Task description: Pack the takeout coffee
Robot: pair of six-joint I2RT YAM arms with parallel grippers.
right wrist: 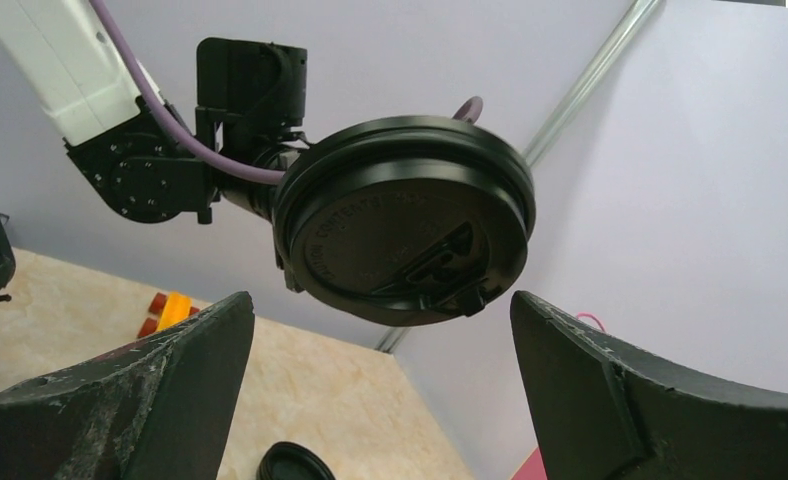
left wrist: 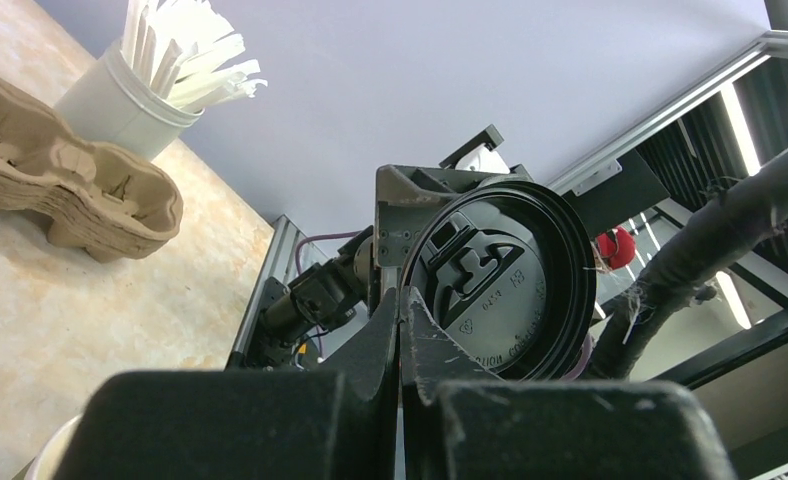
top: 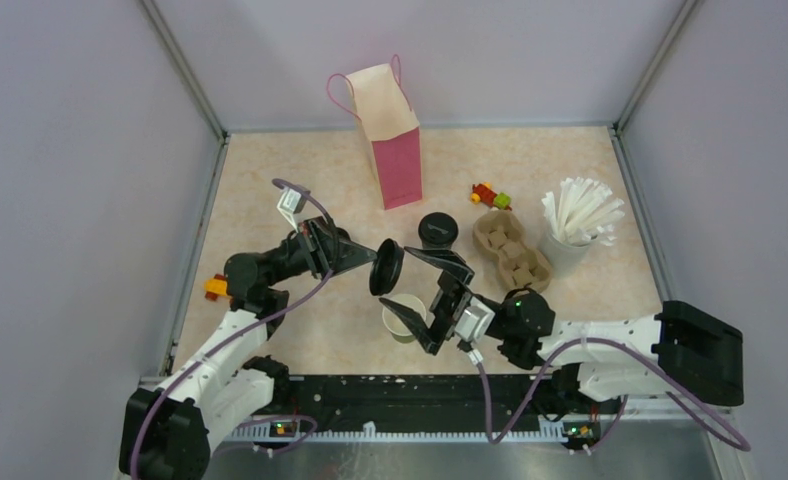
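Left claw (left wrist: 401,335) pinched shut on the rim of a black lid (left wrist: 500,280), held on edge above the worktop (top: 270,200). Right claw (right wrist: 378,305) spread wide, empty. Risk: the thin edge grip lets the lid twist or drop. Lidded cup (top: 437,231) stands by the carrier (top: 511,248).

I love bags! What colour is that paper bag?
The paper bag is pink below, cream above; see top external view.

Lid (right wrist: 405,225): black plastic, slight sheen, embossed lettering.
Cup carrier (left wrist: 80,195): brown moulded pulp, matt, rough.
Bag (top: 398,165): pink paper, matt.
Tabletop (top: 270,170): smooth, speckled beige.
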